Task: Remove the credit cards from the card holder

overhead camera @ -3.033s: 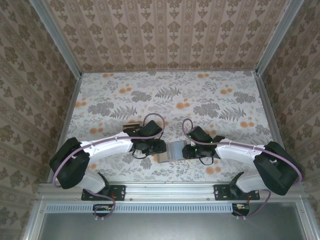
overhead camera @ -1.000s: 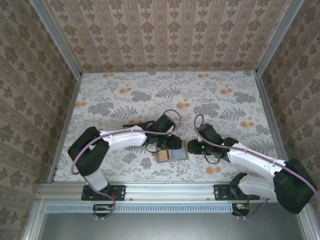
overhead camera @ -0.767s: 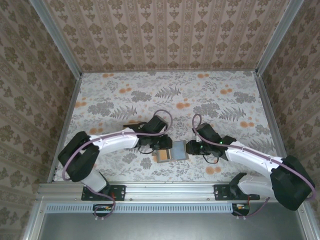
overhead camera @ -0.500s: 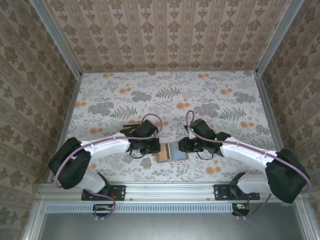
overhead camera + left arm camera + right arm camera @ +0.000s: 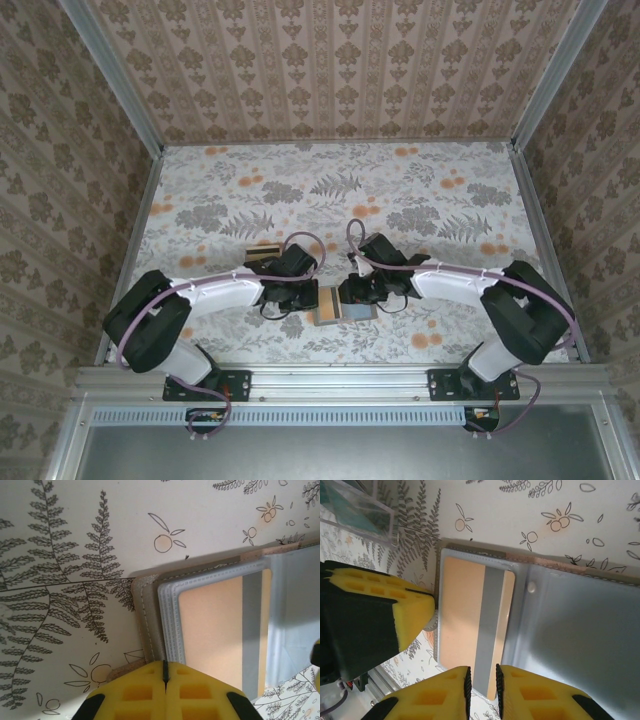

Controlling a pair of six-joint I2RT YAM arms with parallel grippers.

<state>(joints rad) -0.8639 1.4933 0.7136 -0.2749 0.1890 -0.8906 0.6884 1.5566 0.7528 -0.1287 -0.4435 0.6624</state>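
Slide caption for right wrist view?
Right claw at the edge of the tan-orange credit card in the open card holder.

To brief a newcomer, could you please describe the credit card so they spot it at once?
On the floral table, near the middle of its front edge, lies an open card holder. The credit card sits in its left panel in the top view: tan-orange with a grey stripe, unlike the bare blue-grey panel beside it.

Clear plastic tray with teal contents on fern-printed table, patterned walls around.
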